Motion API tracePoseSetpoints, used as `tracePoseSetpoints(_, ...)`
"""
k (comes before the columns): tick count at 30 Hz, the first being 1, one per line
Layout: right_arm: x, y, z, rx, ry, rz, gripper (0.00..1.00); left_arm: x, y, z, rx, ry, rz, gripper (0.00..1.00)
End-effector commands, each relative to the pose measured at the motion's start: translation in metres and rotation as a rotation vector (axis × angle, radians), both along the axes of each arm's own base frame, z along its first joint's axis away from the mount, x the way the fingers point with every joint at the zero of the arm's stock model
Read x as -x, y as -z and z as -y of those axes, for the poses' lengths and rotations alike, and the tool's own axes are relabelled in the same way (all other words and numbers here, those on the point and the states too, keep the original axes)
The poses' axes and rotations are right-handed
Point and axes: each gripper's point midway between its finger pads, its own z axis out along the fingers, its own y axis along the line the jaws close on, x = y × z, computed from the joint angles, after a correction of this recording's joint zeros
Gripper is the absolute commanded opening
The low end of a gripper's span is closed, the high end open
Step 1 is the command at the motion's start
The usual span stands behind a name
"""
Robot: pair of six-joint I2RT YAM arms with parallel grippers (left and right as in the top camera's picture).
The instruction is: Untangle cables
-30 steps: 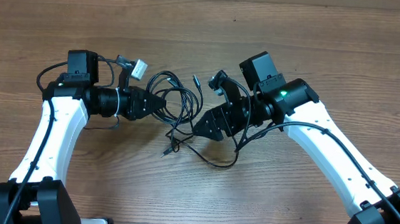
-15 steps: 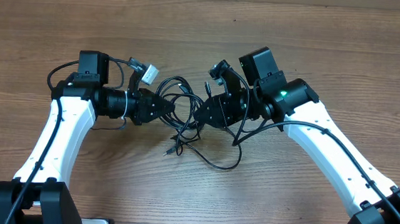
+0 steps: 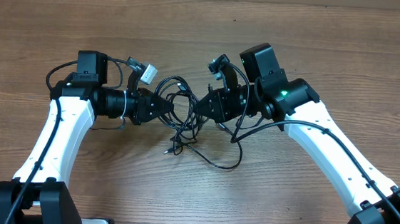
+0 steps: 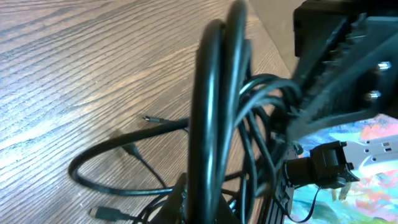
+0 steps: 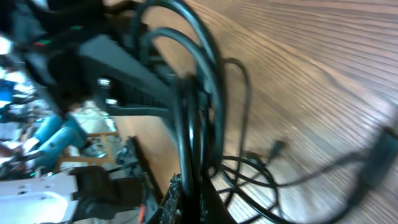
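Two grippers meet at the cables (image 3: pixel 184 125): left gripper (image 3: pixel 166 108) at their 9 o'clock, right gripper (image 3: pixel 200 106) at 3 o'clock, each clamped on several strands. Loose ends trail toward 6 o'clock. Risk: if both pinch the same strands, pulling apart would tighten the knot.

A wood-grain table (image 3: pixel 207 27), with colourful clutter (image 4: pixel 379 132) beyond its edge.
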Motion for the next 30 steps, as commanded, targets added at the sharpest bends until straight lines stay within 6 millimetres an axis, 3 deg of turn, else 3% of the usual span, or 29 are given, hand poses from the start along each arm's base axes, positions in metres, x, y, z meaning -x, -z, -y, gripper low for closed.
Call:
tracePoseSetpoints(1,0.024,-0.027,-0.017,-0.125,-0.11,-0.006,0.04,0.006,-0.004,0.014,0.034,0.051,0.01,0.04)
tracePoseSetpoints(7,0.05,-0.032,-0.047,-0.143,-0.207,0.046,0.04,0.0,-0.007,0.02,0.053,0.014,-0.045,0.04)
tracePoseSetpoints(10,0.047,-0.021,-0.052,-0.067,-0.173,0.093,0.04,-0.001,-0.008,0.021,0.055,0.011,-0.044,0.05)
tracePoseSetpoints(13,0.037,-0.007,-0.045,0.029,-0.087,0.097,0.04,-0.001,-0.007,0.02,0.049,0.008,-0.047,0.05)
tracePoseSetpoints(18,0.035,-0.003,-0.04,0.051,-0.042,0.05,0.04,-0.008,0.007,0.012,-0.029,-0.075,-0.116,0.05)
tracePoseSetpoints(23,0.039,0.009,-0.03,0.118,-0.024,0.011,0.08,-0.028,0.04,-0.021,-0.206,-0.401,-0.342,0.05)
tracePoseSetpoints(26,0.039,0.027,-0.012,0.239,0.029,-0.008,0.15,-0.033,0.051,-0.035,-0.25,-0.556,-0.443,0.04)
tracePoseSetpoints(30,0.037,0.044,0.012,0.378,0.105,-0.026,0.27,-0.038,0.047,-0.034,-0.227,-0.562,-0.434,0.04)
